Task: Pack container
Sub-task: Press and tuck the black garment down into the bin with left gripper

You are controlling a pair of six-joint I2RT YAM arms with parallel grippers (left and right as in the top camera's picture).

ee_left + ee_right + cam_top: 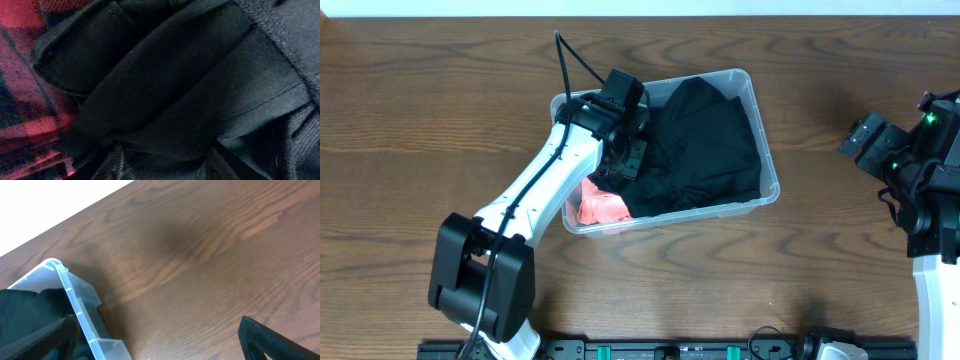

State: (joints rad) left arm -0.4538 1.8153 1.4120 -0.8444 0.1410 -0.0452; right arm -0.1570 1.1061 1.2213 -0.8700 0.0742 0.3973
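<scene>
The left pincer [626, 152] is down inside the container [772, 188], which sits slightly skewed near the middle of the desk [410, 110]. Its tips are buried in the black garment [705, 140] in the container's left half. The wrist view shows dark folds and some red plaid cloth, so I cannot tell whether the jaws stand apart or pinch cloth. A pink cloth [600, 210] lies beside and partly under the black one, in the near left corner. The step in hand looks like tucking or pressing the clothes down so they sit below the rim. Next, I judge, the left arm must let go cleanly and rise straight up without dragging fabric out. The right pincer [156, 325] hangs wide, holding nothing, over bare desk well to the right of the container.
</scene>
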